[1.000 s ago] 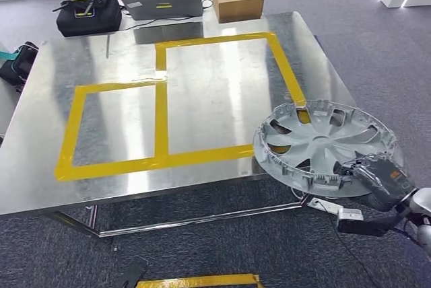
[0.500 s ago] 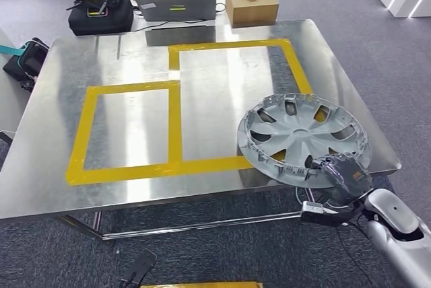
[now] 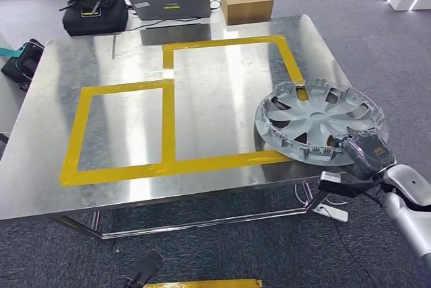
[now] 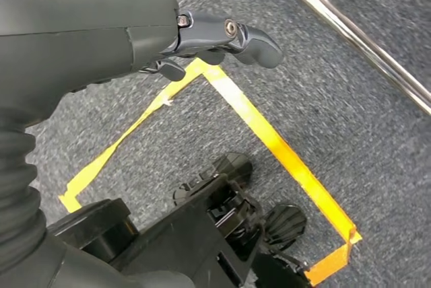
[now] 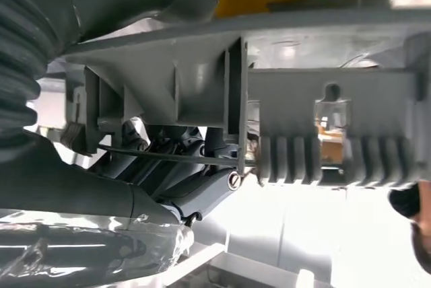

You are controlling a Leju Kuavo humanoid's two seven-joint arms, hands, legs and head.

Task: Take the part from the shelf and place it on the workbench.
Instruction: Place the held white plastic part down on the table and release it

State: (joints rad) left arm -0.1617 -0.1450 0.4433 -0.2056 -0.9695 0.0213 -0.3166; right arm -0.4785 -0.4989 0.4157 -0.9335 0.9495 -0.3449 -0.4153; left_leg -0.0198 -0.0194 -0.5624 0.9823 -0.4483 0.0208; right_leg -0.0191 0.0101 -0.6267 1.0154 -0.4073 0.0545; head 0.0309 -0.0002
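Steel table [image 3: 127, 126] with yellow tape boxes carries nothing yet: at lower right the right hand [image 3: 367, 155], fingers clamped on the wheel cover [image 3: 318, 121] rim, could let that one-edge hold tip it floorward.

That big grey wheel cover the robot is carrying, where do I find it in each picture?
Head view: wheel cover at right, over the workbench's near right corner.
Left wrist view: not in it.
Right wrist view: its ribbed rim spans the middle.
Shared landmark: the right robot hand gripping the rim.
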